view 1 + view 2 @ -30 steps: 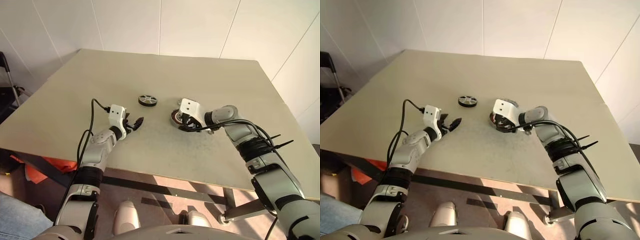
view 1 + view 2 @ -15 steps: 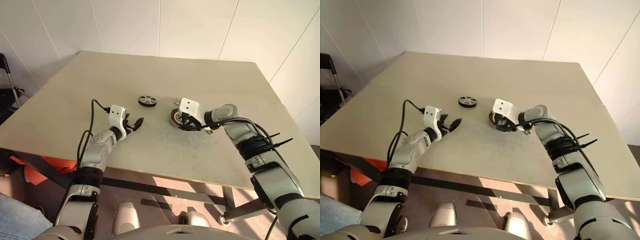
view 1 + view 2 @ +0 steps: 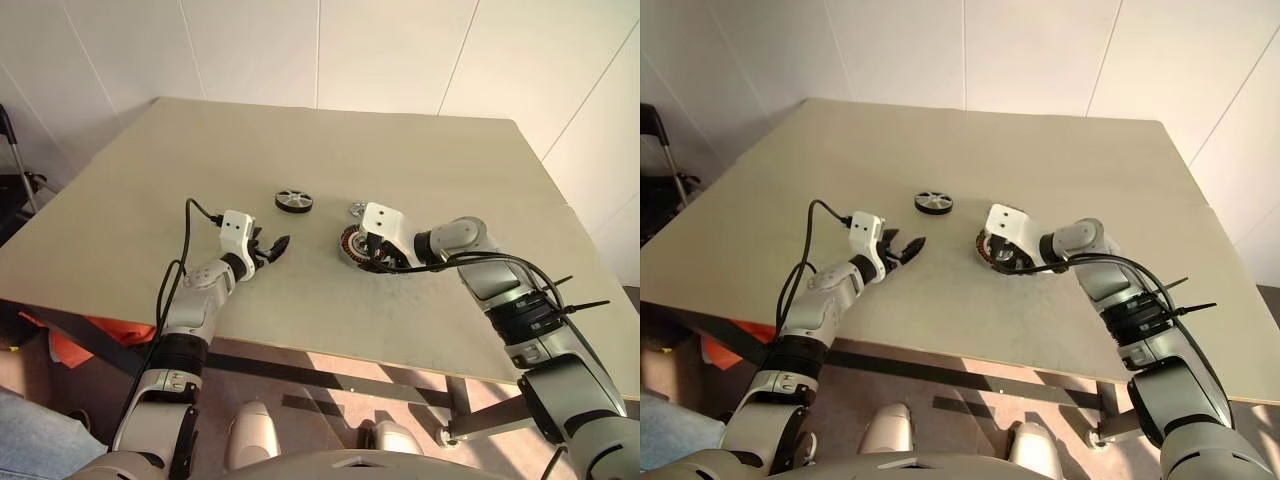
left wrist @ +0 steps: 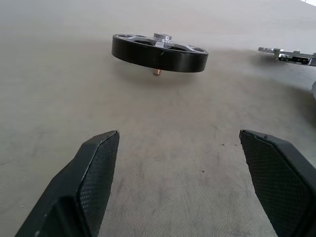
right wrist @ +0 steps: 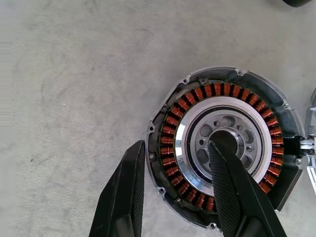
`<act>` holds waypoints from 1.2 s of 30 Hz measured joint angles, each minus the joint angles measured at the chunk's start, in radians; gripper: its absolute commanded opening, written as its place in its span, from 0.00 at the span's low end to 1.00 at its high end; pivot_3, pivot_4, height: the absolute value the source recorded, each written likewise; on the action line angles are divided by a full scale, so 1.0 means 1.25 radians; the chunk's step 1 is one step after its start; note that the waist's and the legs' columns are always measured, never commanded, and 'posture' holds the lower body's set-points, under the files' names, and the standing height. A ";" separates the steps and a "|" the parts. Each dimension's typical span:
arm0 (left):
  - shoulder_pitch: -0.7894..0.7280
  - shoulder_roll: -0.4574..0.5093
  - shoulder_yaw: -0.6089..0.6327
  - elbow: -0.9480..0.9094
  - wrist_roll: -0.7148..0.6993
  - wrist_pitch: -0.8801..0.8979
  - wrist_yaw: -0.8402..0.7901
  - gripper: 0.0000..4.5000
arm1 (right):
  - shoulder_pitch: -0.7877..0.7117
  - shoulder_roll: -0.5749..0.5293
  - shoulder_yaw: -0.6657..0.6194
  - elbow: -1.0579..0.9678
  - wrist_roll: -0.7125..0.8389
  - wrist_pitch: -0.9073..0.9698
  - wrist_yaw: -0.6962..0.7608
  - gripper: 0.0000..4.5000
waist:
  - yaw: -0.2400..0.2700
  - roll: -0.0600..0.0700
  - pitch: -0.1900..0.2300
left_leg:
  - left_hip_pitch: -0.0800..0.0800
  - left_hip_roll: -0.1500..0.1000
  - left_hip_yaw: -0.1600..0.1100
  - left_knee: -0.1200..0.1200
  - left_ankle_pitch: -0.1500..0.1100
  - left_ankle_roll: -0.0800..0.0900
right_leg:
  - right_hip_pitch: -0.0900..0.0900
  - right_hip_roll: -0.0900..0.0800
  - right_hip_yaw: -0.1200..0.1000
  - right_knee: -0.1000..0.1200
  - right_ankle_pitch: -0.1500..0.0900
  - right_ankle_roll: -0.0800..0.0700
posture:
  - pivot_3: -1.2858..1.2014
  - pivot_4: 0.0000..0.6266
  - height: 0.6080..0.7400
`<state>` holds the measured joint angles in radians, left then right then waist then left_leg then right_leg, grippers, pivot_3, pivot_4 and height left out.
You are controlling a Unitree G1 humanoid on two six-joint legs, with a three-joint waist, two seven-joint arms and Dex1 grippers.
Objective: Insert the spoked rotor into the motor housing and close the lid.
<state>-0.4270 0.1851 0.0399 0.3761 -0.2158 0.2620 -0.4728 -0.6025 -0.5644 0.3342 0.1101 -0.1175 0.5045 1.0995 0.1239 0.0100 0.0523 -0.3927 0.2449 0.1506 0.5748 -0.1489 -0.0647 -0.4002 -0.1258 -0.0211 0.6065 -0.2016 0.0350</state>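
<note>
We saw the beige table (image 3: 420, 160) with three motor parts near its middle. The spoked rotor (image 3: 294, 200) lay flat by itself, with its black rim and silver spokes up, propped on a small copper-coloured pin in the left wrist view. The motor housing (image 3: 356, 244) sat at about four o'clock from the rotor, near but apart from it, its ring of copper-red windings and silver centre open to view. The lid (image 3: 357, 208) showed as a small silver piece just at twelve o'clock of the housing; we could not tell whether the two touched.

The left gripper (image 3: 270, 246) hovered over bare table at about seven o'clock from the rotor, pointing toward it, with its jaws spread wide and nothing between them. One textured pad (image 4: 94, 163) stood well apart from the other, and the rotor lay ahead of them, untouched.

The right gripper (image 5: 175, 192) hung over the housing, pointing down at it. Its jaws were partly open, one finger (image 5: 123, 192) outside the rim and the other over the silver centre. We could not tell whether they pressed on the housing.
</note>
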 measured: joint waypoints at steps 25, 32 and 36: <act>0.006 0.000 -0.004 -0.002 0.000 0.006 0.000 0.91 | 0.070 0.016 -0.035 -0.209 0.140 0.189 -0.031 0.83 | -0.001 0.000 0.000 | 0.003 0.000 0.000 -0.001 0.000 -0.001 | 0.002 0.000 0.001 0.001 0.000 0.000 | 0.52 0.00 1.00; 0.010 0.002 -0.005 -0.004 0.000 0.008 -0.003 0.91 | 0.080 0.028 -0.194 -0.266 0.227 0.248 -0.132 0.83 | 0.000 0.000 0.000 | 0.005 0.000 0.000 -0.001 0.001 -0.002 | 0.003 0.000 0.002 0.001 0.000 0.000 | 0.52 0.00 1.00; 0.000 0.002 -0.009 0.004 0.001 0.010 -0.010 0.91 | 0.117 0.007 -0.218 -0.123 0.216 0.218 -0.195 0.83 | 0.002 0.000 0.000 | 0.005 -0.001 0.000 -0.001 0.001 -0.002 | 0.004 0.000 0.002 0.000 0.000 0.000 | 0.52 0.00 1.00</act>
<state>-0.4267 0.1882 0.0290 0.3811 -0.2143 0.2745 -0.4853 -0.4561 -0.5555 0.0614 -0.0432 0.1529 0.7769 0.8561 0.1267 0.0100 0.0523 -0.3863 0.2432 0.1511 0.5732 -0.1475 -0.0671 -0.3958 -0.1262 -0.0186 0.6071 -0.2017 0.0353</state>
